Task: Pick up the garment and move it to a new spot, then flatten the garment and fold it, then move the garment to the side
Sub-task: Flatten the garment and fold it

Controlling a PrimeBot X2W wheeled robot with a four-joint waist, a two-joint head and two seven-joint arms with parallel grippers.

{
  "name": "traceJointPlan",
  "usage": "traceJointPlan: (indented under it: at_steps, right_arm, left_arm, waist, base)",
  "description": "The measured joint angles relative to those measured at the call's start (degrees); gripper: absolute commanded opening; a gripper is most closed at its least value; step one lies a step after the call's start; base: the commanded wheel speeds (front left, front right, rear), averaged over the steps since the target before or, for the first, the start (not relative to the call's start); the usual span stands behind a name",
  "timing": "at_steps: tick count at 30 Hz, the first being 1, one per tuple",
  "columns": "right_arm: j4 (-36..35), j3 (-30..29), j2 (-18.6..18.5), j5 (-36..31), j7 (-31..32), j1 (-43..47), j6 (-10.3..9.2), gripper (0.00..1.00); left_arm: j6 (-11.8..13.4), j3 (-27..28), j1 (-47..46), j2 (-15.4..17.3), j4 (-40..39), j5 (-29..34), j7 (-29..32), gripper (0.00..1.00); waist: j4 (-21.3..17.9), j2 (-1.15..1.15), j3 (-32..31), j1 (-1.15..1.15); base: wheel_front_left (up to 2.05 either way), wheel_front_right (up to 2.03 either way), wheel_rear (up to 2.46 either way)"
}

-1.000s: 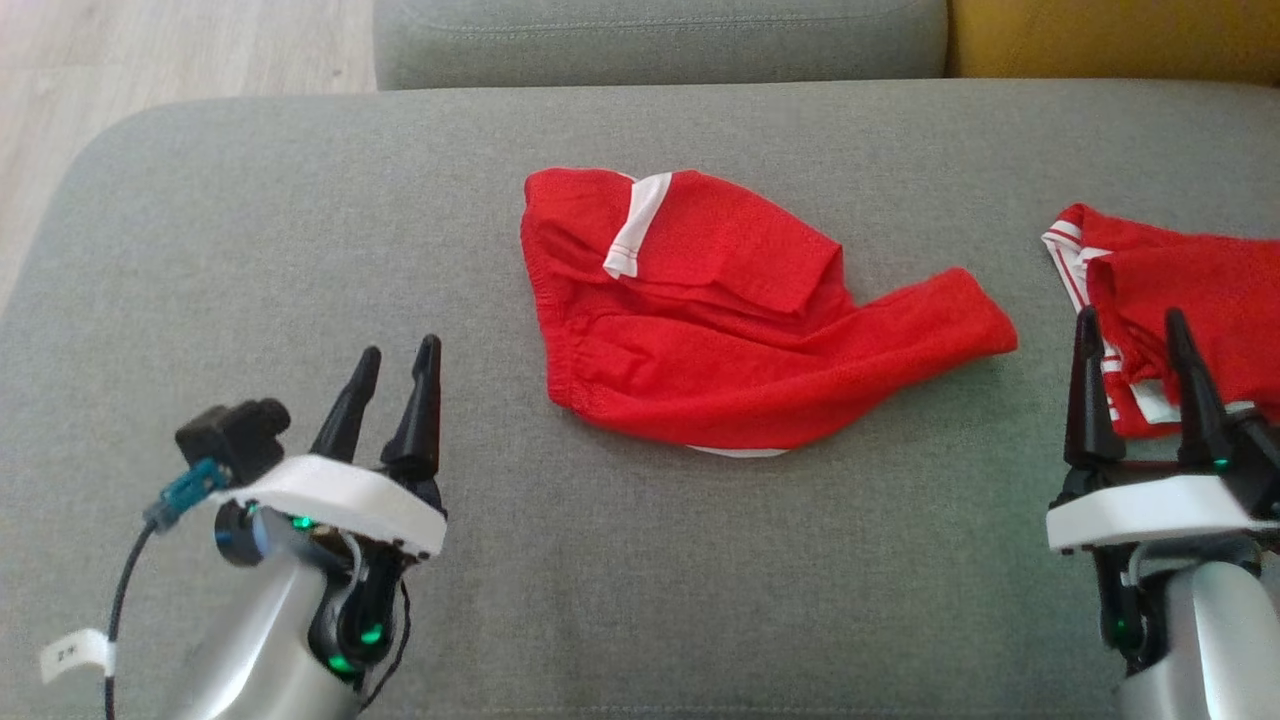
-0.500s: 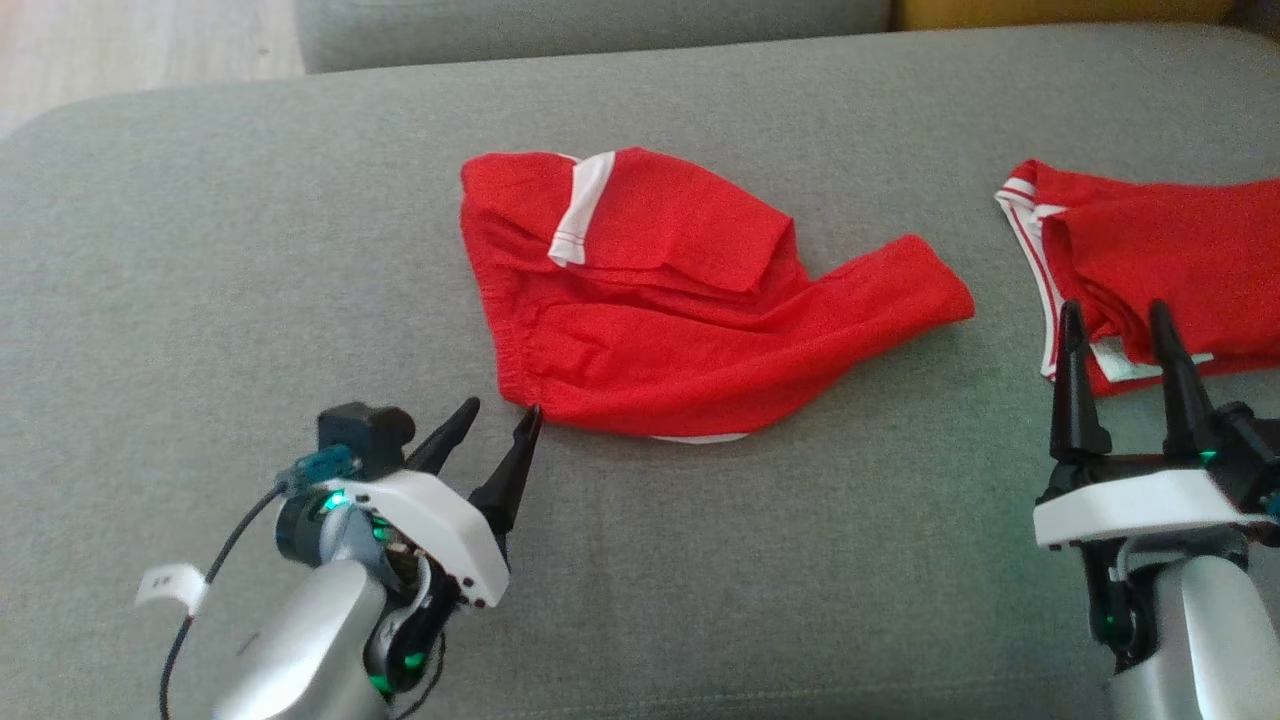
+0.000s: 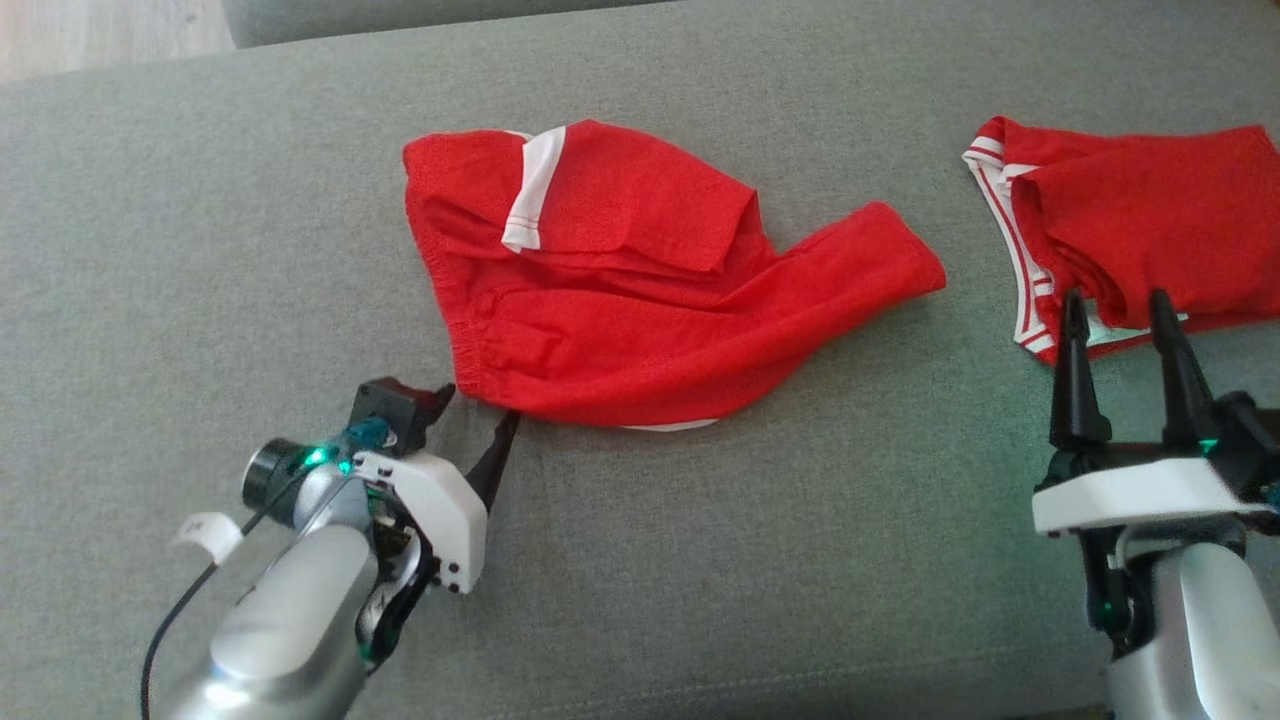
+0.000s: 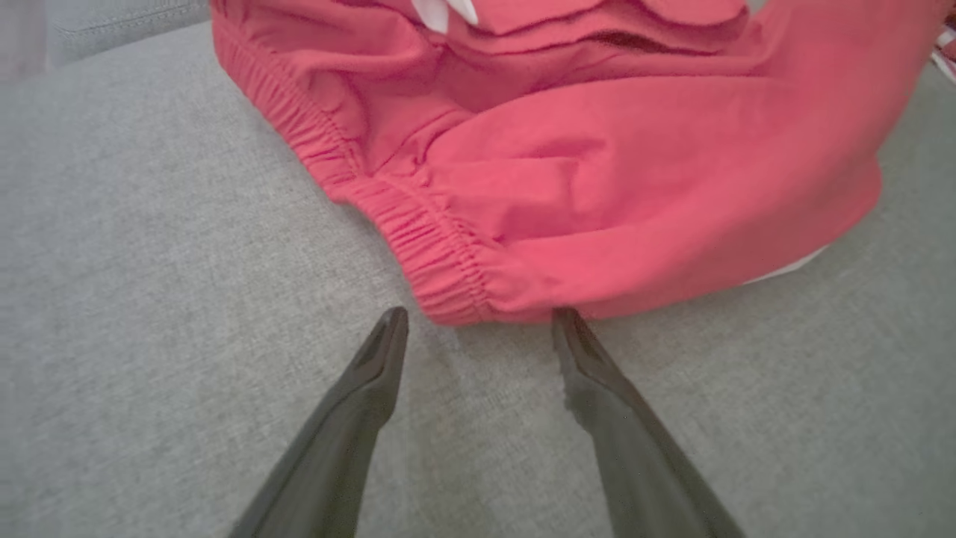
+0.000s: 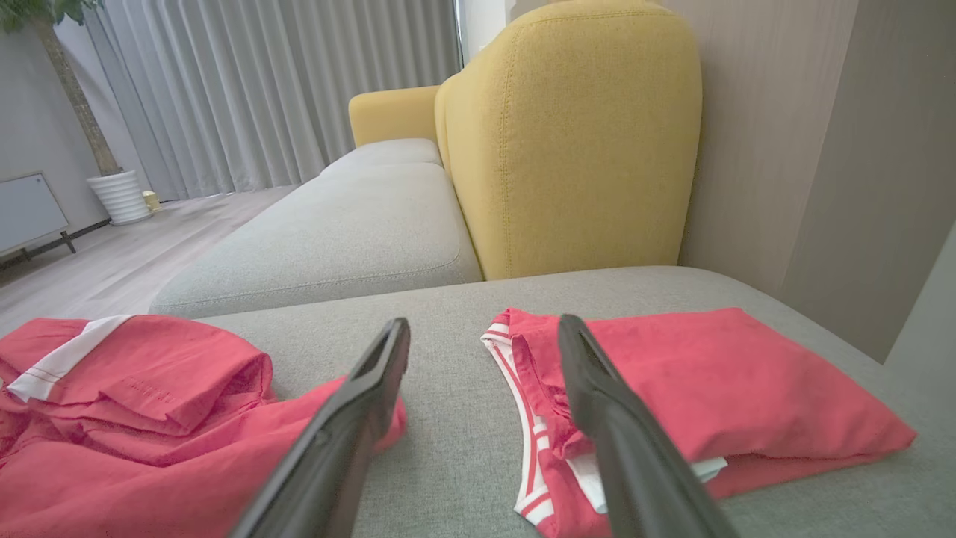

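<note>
A crumpled red garment with an elastic waistband and a white stripe lies in the middle of the grey sofa cushion. My left gripper is low at the garment's near-left corner. In the left wrist view its fingers are open, with the tips just short of the gathered waistband corner of the garment. My right gripper stands open at the lower right and holds nothing. The right wrist view has it above the cushion, with the garment to its left.
A second red garment with white trim lies folded at the cushion's right, just beyond my right fingertips. A yellow backrest and another grey seat lie farther off. Wooden floor borders the cushion's far left.
The head camera has tilted and turned, shifting the whole picture. My left gripper has reached down and right to the garment's near-left corner, still open. The right gripper has stayed put.
</note>
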Motion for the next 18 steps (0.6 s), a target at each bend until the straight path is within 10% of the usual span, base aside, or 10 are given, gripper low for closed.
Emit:
traceJointPlan:
  at_steps: [6, 7, 9, 18]
  right_arm:
    - [0.3, 0.1, 0.0, 0.0, -0.5, -0.6, 0.00, 1.00]
    - [0.3, 0.1, 0.0, 0.0, -0.5, -0.6, 0.00, 1.00]
    - [0.5, 0.1, 0.0, 0.0, -0.5, -0.7, 0.00, 1.00]
    - [1.8, -0.3, 0.0, 0.0, -0.5, -0.7, 0.00, 1.00]
  left_arm:
    - [-0.2, -0.6, -2.4, -1.5, 3.0, 0.7, -2.6, 1.00]
    - [-0.8, -0.6, -2.6, -1.9, 3.1, 0.2, -3.1, 0.56]
    - [-1.8, -0.4, -2.8, -2.6, 3.5, -0.9, -4.0, 0.00]
    - [-3.7, 2.7, -2.8, -2.6, 0.6, -4.8, -8.6, 0.00]
  waist:
    - [-0.7, 0.00, 0.7, 0.00]
    - [-0.7, 0.00, 0.7, 0.00]
    - [-0.8, 0.00, 0.6, 0.00]
    - [0.2, 0.00, -2.2, 0.00]
  base:
    - [0.00, 0.00, 0.00]
    - [0.00, 0.00, 0.00]
    - [0.00, 0.00, 0.00]
    - [0.00, 0.00, 0.00]
